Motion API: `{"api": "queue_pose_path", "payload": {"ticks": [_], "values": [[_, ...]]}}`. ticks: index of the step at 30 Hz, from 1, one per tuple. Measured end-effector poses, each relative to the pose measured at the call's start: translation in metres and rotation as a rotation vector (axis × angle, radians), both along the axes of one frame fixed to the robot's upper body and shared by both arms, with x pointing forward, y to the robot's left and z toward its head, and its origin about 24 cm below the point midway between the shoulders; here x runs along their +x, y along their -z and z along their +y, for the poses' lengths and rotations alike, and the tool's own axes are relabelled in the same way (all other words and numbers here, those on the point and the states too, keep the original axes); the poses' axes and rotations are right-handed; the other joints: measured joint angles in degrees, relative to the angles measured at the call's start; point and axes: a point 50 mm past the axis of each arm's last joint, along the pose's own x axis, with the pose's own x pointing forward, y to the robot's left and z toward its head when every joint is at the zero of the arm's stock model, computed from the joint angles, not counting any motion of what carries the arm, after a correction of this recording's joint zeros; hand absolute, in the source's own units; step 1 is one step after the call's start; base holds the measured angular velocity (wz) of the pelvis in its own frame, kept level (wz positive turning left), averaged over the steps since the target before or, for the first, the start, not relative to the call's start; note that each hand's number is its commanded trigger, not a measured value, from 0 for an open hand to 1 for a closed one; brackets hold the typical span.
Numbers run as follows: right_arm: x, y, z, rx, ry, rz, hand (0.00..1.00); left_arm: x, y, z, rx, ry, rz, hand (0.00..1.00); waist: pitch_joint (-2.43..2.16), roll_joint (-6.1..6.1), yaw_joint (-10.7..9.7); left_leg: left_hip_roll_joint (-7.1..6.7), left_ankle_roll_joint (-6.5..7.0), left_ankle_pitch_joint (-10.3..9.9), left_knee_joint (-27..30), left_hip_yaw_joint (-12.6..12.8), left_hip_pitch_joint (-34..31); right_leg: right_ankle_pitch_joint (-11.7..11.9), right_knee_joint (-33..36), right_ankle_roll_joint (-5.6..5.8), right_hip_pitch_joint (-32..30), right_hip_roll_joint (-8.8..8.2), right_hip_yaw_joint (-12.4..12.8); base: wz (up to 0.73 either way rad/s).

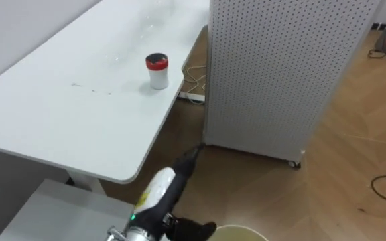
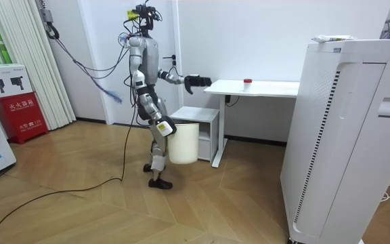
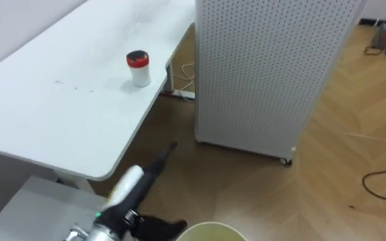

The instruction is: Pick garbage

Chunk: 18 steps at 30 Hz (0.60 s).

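Although the robot stands at the near end of a long white desk (image 1: 59,114), the pick itself has not begun, as far as I can judge. I take the garbage to be the small white cylindrical container with a red lid (image 1: 156,71). It stands upright and alone on the desk, about midway along and close to the long edge on the robot's right. Nothing touches it.

In the room view, the left robot hand (image 2: 196,82) is held out at about desk height, just short of the desk's near end and well apart from the container. I see nothing in it, and it is open.

The right robot hand (image 1: 190,231) hangs low before the legs. It carries a pale round plastic pail (image 2: 183,144) clear of the wooden floor (image 1: 354,147), so I judge it closed on the rim. The pail hangs beside a low white cabinet (image 2: 198,122) at the desk's near end.

A tall white perforated panel (image 1: 273,73) stands just beyond the desk's right edge.

Done, by my reading: the pail is in hand and the robot is at the desk. Left to do: reach along the desk, close on the container, lift it and drop it into the pail.
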Motion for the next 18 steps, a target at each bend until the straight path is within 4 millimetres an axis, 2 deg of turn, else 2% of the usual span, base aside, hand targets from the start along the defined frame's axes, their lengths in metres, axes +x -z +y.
{"api": "queue_pose_path", "payload": {"ticks": [2, 4, 7, 13, 18], "values": [[-0.003, 0.001, -0.001, -0.005, -0.009, 0.009, 1.00, -0.001, -0.007, 0.005, -0.024, -0.038, -0.050, 0.00, -0.16, -0.44, 0.1, -0.35, -0.31, 0.2, -1.2, -1.6, 1.4, 0.1, -0.2, -0.13, 0.6, 0.61, 1.0, -0.36], [-0.012, 0.003, -0.002, -0.013, -0.005, 0.028, 1.00, -0.004, -0.011, 0.008, -0.046, -0.063, -0.087, 0.00, -0.57, -0.84, 0.6, -0.24, -1.02, 0.6, -4.0, -1.1, 3.5, 0.4, -1.2, -0.33, 1.4, 1.44, 2.0, -0.31], [-0.021, 0.005, -0.005, -0.019, 0.016, 0.048, 1.00, -0.005, -0.014, 0.011, -0.060, -0.093, -0.119, 0.00, -0.67, -0.89, 1.1, 0.11, -1.65, 0.9, -6.0, -1.2, 5.3, 1.3, -3.1, -0.53, 2.6, 2.38, 2.5, -0.16], [-0.031, 0.008, -0.007, -0.022, 0.037, 0.082, 1.00, -0.005, -0.016, 0.017, -0.069, -0.139, -0.150, 0.00, -1.02, -0.08, 1.5, 0.68, -2.85, 1.7, -11.2, -1.6, 9.2, 3.2, -7.2, -0.53, 5.6, 4.17, 3.5, -0.11], [-0.034, 0.009, -0.006, -0.019, 0.039, 0.089, 1.00, -0.010, -0.012, 0.021, -0.091, -0.173, -0.137, 0.00, -0.93, 0.22, 1.4, 0.76, -2.97, 1.8, -13.1, -1.6, 10.6, 4.0, -8.6, -0.24, 6.8, 4.65, 3.8, -0.04]]}}
